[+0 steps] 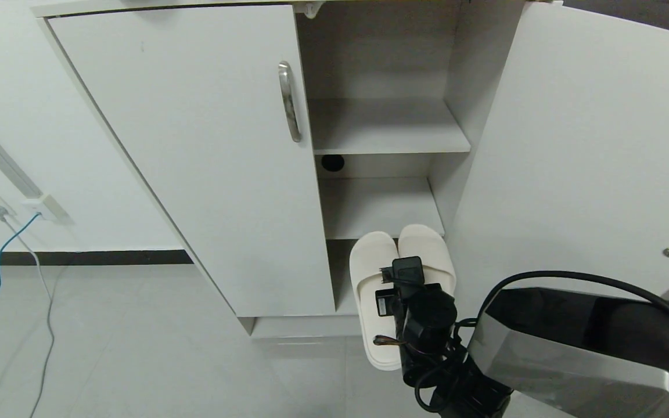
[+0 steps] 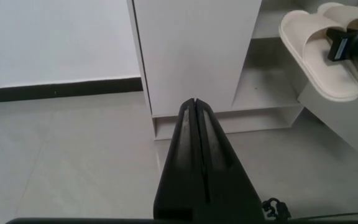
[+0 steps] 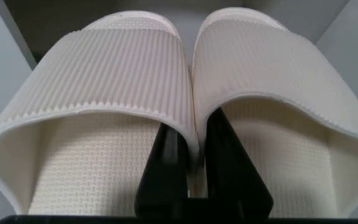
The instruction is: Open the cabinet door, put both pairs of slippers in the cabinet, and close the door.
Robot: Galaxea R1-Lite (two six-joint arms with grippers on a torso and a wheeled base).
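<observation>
White slipper pair (image 1: 372, 261) tight in grip of right hand (image 3: 192, 148), toes toward open cabinet (image 1: 369, 58)

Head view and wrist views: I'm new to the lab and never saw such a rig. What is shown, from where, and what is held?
This is a two-armed robot with cameras on its head and each wrist. The head view looks down at a white cabinet whose right door stands open on its shelves. The right gripper pinches the touching inner sides of a pair of white slippers, held before the lower opening; the right wrist view looks along its fingers. The left wrist view shows the left gripper, shut on nothing, over the floor.
</observation>
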